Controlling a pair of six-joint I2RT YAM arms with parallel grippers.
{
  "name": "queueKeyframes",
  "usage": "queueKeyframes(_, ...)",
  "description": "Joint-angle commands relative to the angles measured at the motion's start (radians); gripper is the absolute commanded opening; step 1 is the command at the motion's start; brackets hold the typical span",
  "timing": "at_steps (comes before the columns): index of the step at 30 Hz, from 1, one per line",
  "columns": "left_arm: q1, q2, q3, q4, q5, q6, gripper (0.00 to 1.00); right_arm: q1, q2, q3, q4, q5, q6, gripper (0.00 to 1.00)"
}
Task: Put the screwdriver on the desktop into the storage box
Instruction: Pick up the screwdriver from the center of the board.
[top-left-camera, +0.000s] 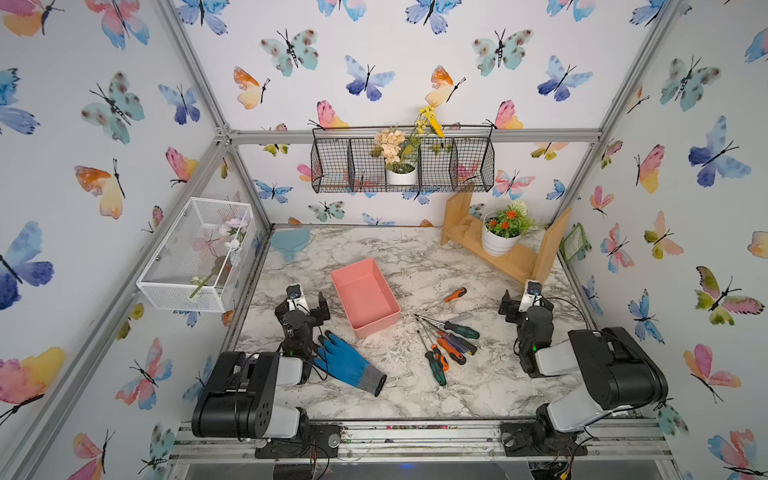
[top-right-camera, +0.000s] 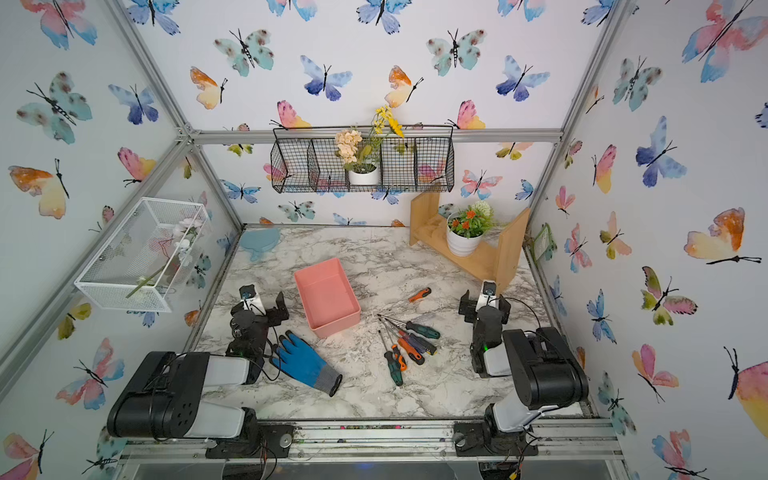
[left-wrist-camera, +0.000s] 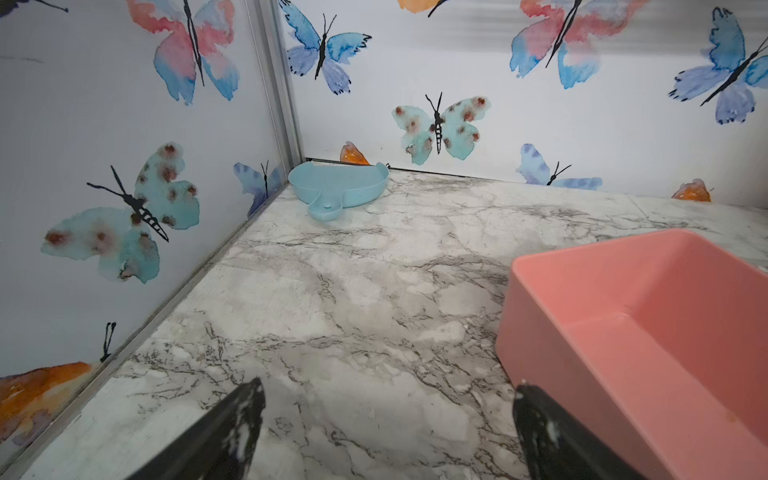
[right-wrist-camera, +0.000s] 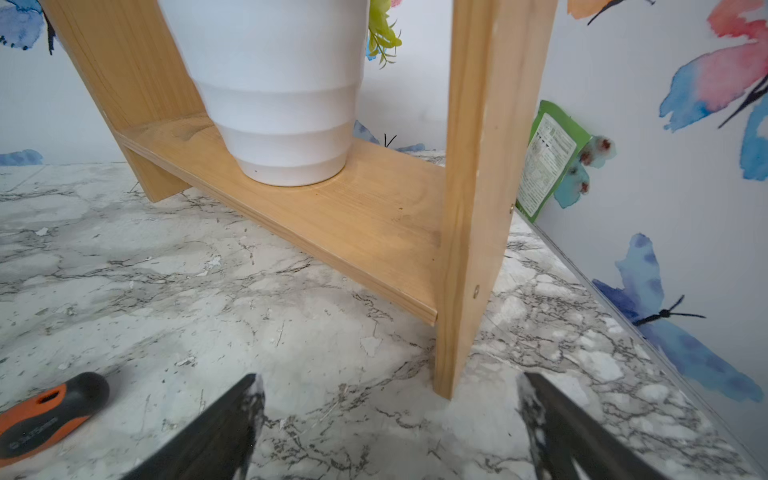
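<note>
The salmon-pink storage box (top-left-camera: 365, 297) (top-right-camera: 327, 296) (left-wrist-camera: 648, 332) stands empty on the marble desktop (top-left-camera: 415, 262). Several screwdrivers (top-left-camera: 451, 340) (top-right-camera: 409, 343) lie in a loose pile to its right. A short orange-and-black screwdriver (top-left-camera: 455, 294) (right-wrist-camera: 45, 415) lies apart, further back. My left gripper (top-left-camera: 303, 309) (left-wrist-camera: 388, 386) hovers open just left of the box, nothing between its fingers. My right gripper (top-left-camera: 525, 309) (right-wrist-camera: 390, 378) is open too, over bare marble right of the screwdrivers, facing the wooden shelf.
A blue work glove (top-left-camera: 345, 361) lies by the left arm. A wooden shelf (top-left-camera: 515, 259) with a white potted plant (top-left-camera: 496, 243) stands at the back right. A blue dish (top-left-camera: 289, 241) sits in the back left corner. A white mesh basket (top-left-camera: 195, 257) and a black wire basket (top-left-camera: 403, 164) hang on the walls.
</note>
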Motion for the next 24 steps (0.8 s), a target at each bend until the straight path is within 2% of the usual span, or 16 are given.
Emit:
queueKeyframes(1,0.001,-0.016,-0.005,0.0,0.027,0.003,0.99,-0.002,-0.009,0.014,0.005,-0.012,0.009,0.98)
queueKeyframes(15,0.005,-0.018,-0.006,0.001,0.03,0.002,0.99,-0.002,-0.011,0.01,0.008,-0.012,0.008,0.98)
queueKeyframes(17,0.004,-0.029,-0.012,0.008,0.03,0.002,0.99,-0.002,-0.027,-0.009,0.071,-0.04,-0.023,0.98)
queueKeyframes(19,0.004,-0.079,0.004,-0.061,0.026,0.002,0.99,-0.002,-0.125,0.021,-0.081,-0.161,-0.073,0.98)
queueKeyframes(21,0.004,-0.151,0.053,-0.202,-0.002,-0.013,0.99,0.0,-0.23,0.1,-0.327,-0.244,-0.084,0.99)
queueKeyframes(24,0.003,-0.225,0.139,-0.403,-0.069,-0.079,0.99,0.0,-0.3,0.278,-0.651,-0.184,0.145,0.98)
